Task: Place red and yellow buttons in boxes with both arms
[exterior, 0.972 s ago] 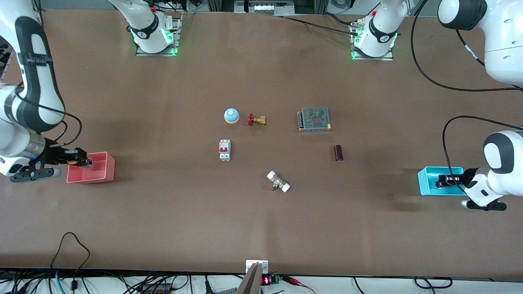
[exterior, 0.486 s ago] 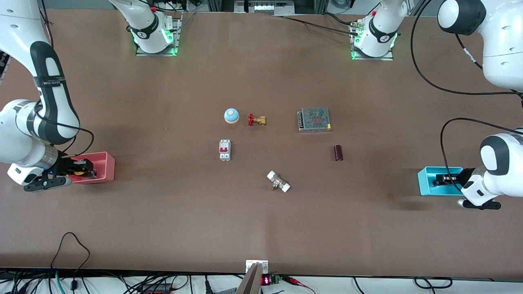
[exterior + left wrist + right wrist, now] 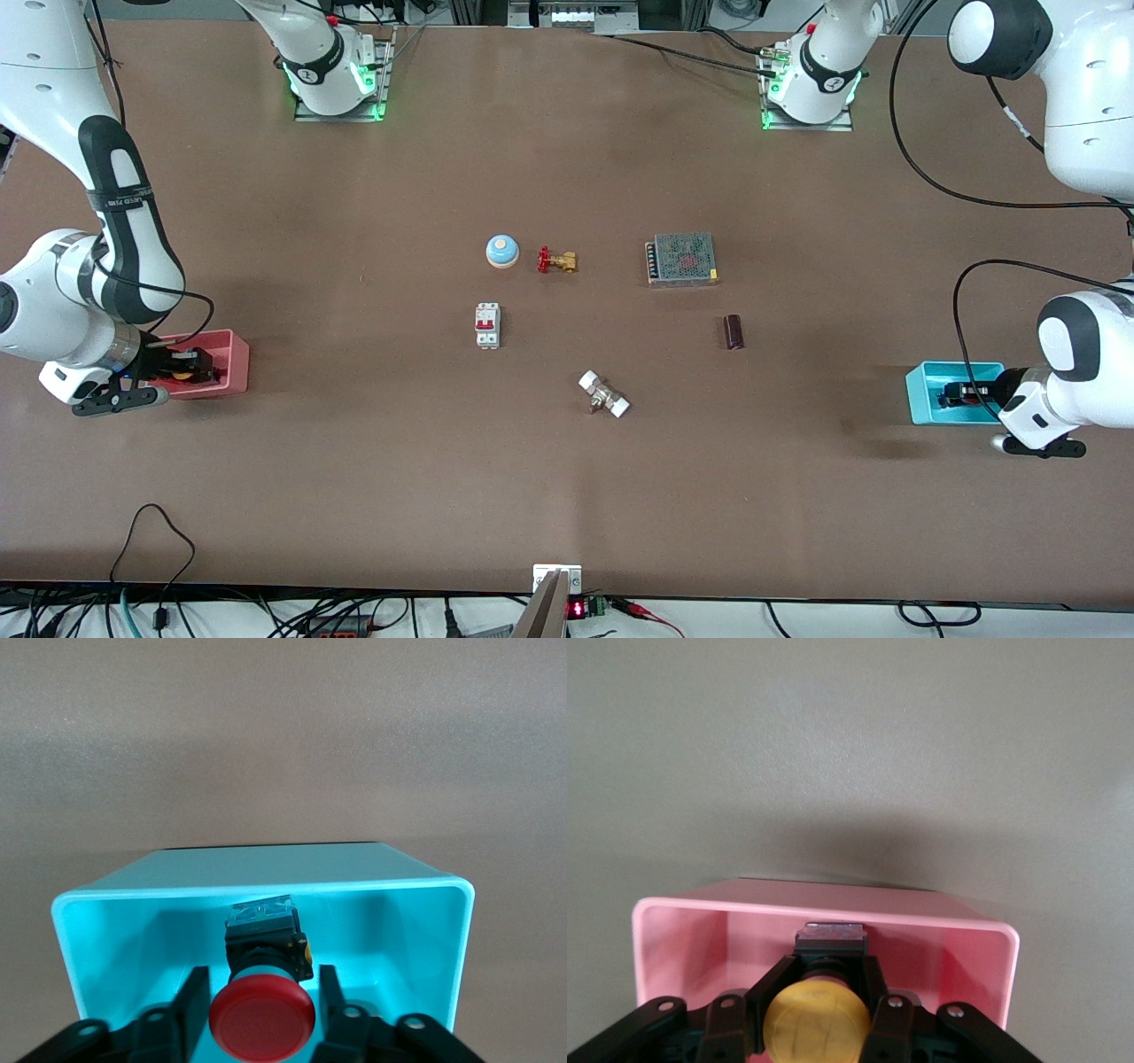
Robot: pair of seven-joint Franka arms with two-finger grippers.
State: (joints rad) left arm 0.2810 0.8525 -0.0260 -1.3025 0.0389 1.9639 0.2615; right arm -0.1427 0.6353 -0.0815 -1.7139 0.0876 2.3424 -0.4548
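At the right arm's end of the table, the right gripper (image 3: 182, 370) reached into the pink-red bin (image 3: 232, 363), its fingers (image 3: 879, 992) pinching the yellow button (image 3: 817, 1024) by its black body. At the left arm's end, the left gripper (image 3: 959, 394) hung inside the cyan bin (image 3: 921, 392), fingers (image 3: 330, 992) spread on either side of the red button (image 3: 262, 1019).
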